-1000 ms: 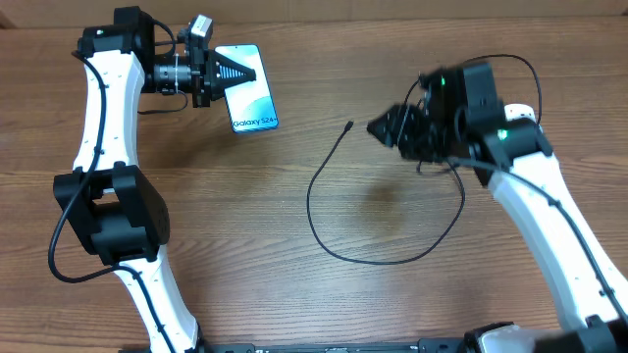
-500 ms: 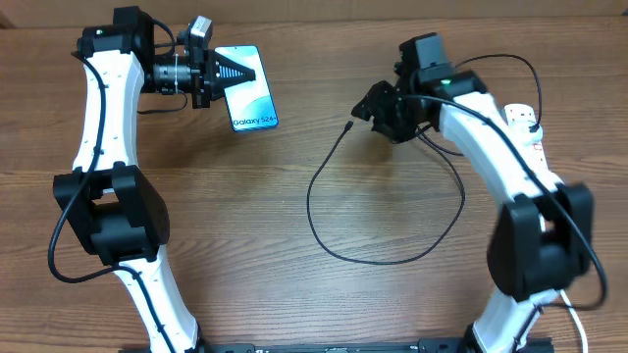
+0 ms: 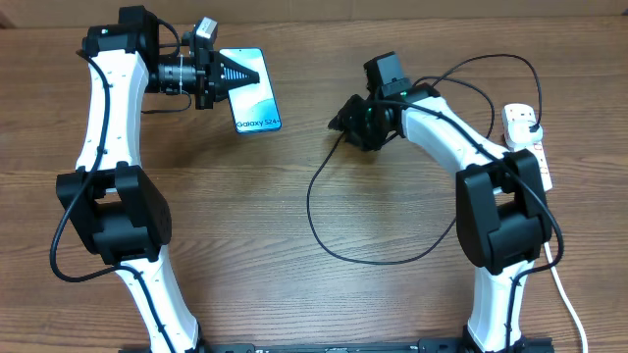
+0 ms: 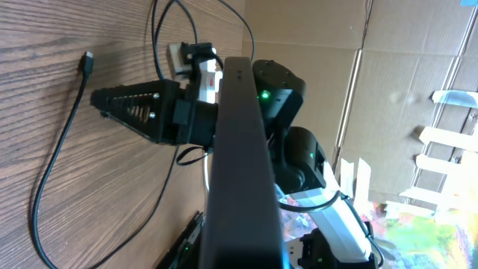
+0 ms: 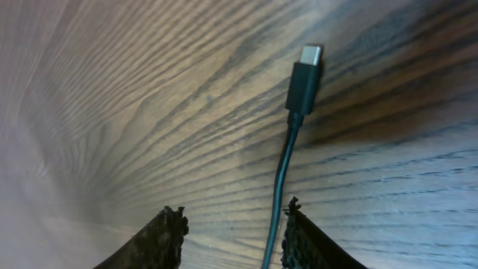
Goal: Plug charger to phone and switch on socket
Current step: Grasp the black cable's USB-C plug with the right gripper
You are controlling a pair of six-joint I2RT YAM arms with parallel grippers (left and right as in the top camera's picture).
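Overhead: left claw (image 3: 224,74) clenched on the phone (image 3: 257,98), far left. Right claw (image 3: 341,123) is at the charger (image 3: 324,226) free end. Socket (image 3: 530,147) far right, untouched.
Left wrist: phone edge-on in the grip, connector (image 4: 87,60) loose on the bench (image 4: 45,164).
Right wrist: jaws apart, straddling the cable just behind the connector (no grip yet).
Judgement: nothing plugged into the phone, switch pending.
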